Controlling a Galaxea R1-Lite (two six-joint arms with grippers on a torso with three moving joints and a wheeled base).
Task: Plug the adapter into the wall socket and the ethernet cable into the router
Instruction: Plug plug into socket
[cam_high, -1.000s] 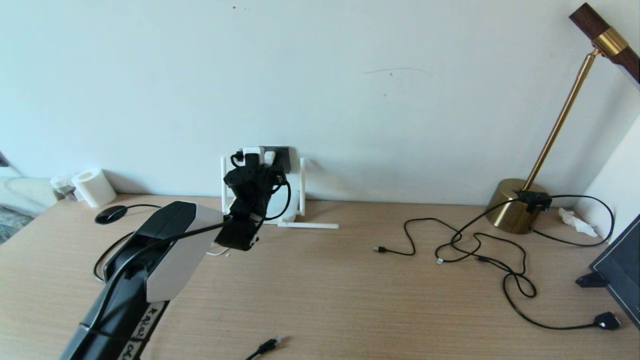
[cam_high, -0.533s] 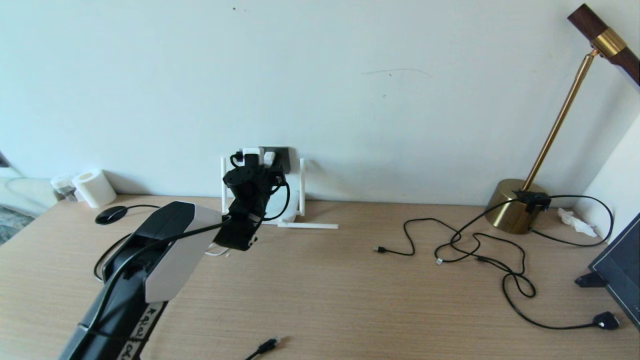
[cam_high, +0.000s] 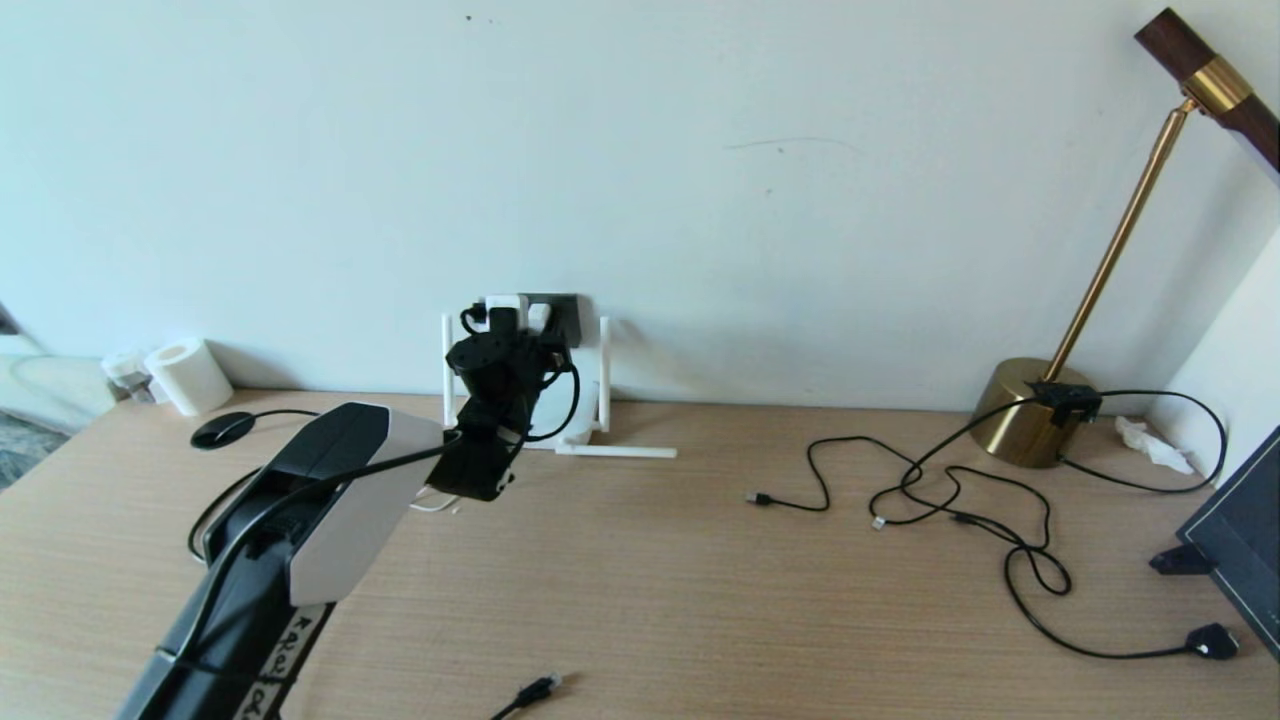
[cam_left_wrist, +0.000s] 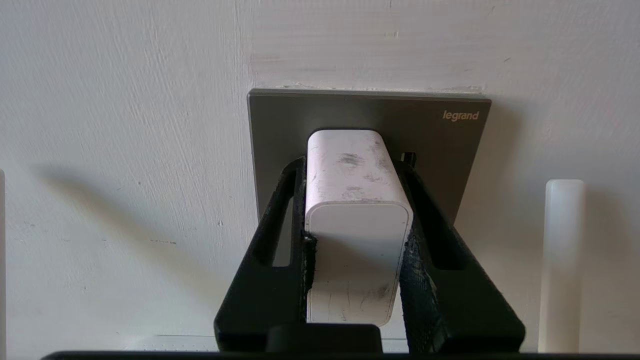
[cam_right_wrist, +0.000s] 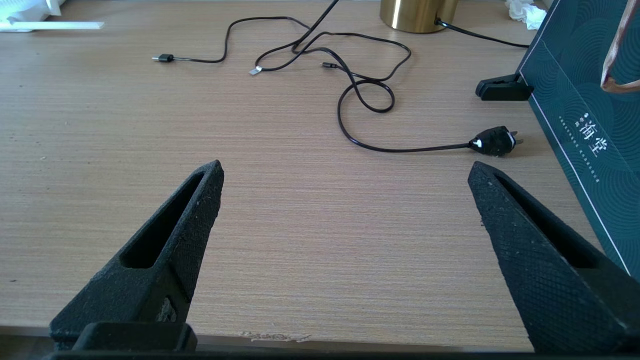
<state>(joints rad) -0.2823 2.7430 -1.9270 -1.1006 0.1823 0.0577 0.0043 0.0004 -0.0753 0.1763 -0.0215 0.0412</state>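
Left gripper (cam_left_wrist: 356, 165) is clamped on the adapter (cam_left_wrist: 357, 220), fingers (cam_left_wrist: 280, 220) on both its sides, nose end up against the wall socket (cam_left_wrist: 440, 145). Looks seated or nearly so; pins hidden, can't tell how deep. To do it well: push straight in, square to the plate, no twist, then let go w/o dragging it back out. Router (cam_high: 585, 425) sits at the wall below the socket. Ethernet cable (cam_high: 530, 692) plug lies at the table (cam_high: 700, 600) near edge, untouched. Right gripper (cam_right_wrist: 345, 180) hangs wide open over the table, holding nothing.
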